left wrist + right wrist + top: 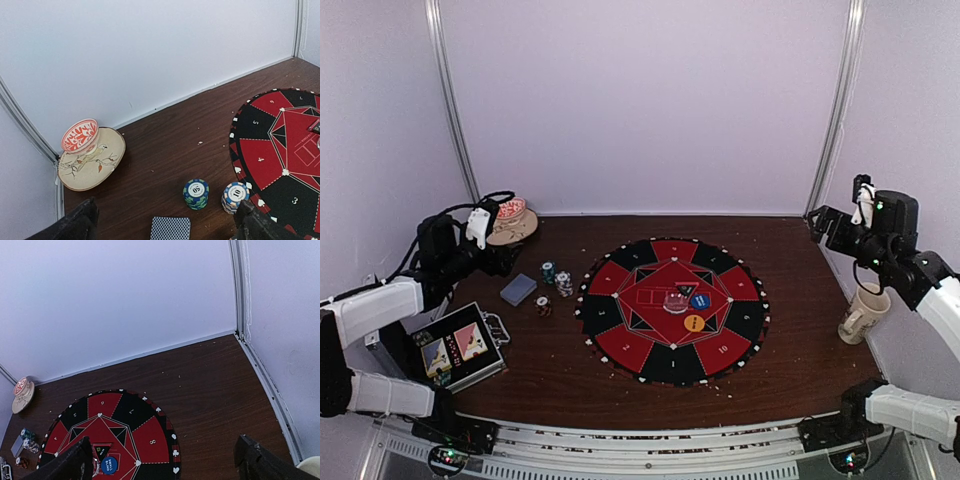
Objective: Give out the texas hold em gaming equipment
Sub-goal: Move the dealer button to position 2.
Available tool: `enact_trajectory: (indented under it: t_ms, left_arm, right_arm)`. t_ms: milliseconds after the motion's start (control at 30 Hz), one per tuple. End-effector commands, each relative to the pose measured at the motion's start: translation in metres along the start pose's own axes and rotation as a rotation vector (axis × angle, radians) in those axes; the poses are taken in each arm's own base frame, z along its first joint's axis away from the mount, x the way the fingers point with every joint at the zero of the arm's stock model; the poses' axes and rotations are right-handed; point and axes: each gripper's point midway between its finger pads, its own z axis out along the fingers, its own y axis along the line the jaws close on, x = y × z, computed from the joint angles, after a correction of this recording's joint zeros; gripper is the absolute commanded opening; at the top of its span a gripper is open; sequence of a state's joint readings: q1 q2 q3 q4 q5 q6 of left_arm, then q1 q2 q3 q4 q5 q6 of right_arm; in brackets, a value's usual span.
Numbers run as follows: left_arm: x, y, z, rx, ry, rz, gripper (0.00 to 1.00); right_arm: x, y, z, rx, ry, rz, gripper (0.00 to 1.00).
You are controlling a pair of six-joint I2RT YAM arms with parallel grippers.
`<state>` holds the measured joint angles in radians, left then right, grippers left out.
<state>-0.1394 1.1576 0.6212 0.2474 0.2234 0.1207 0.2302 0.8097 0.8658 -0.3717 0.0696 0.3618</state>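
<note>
Round mat in the middle of the table (800, 262), the other things at its sides.
On the mat (620, 345) lie the small blind button (699, 301) and, just nearer, a second button (694, 323). Left of the mat stand chip stacks (548, 272), with the card deck (518, 290) further left and the case (460, 348) nearer. A bowl (510, 210) on a plate (513, 229) sits in the far left corner, and a mug (863, 313) at the right edge.

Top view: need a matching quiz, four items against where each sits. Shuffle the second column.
Items:
1. blue button
2. card deck
3. mug
4. case

Places:
A. far right, off the mat
B. on the mat, near its centre
C. near left corner
D. just left of the chip stacks

Pairs: 1-B, 2-D, 3-A, 4-C
</note>
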Motion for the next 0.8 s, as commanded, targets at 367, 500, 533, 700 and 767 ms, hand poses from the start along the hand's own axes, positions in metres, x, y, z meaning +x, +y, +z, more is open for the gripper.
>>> enact_trajectory:
  t_ms: [367,500,533,700,767]
  left_arm:
    - [-0.033,0.007,-0.003,-0.053,-0.155,0.012,0.98]
    - [-0.031,0.007,0.000,-0.052,-0.151,0.008,0.98]
    - [-0.030,0.007,0.001,-0.052,-0.148,0.007,0.98]
    - [-0.030,0.007,0.003,-0.051,-0.150,0.008,0.98]
    - [-0.029,0.007,0.004,-0.046,-0.147,0.007,0.98]
  right_arm:
    - [-0.024,0.036,-0.001,-0.178,0.006,0.014,1.00]
    - [-0.013,0.037,0.007,-0.164,0.043,-0.015,1.00]
    - [-0.010,0.037,0.010,-0.160,0.050,-0.019,1.00]
    - [0.001,0.041,0.018,-0.151,0.079,-0.047,1.00]
    - [0.005,0.043,0.021,-0.134,0.084,-0.064,1.00]
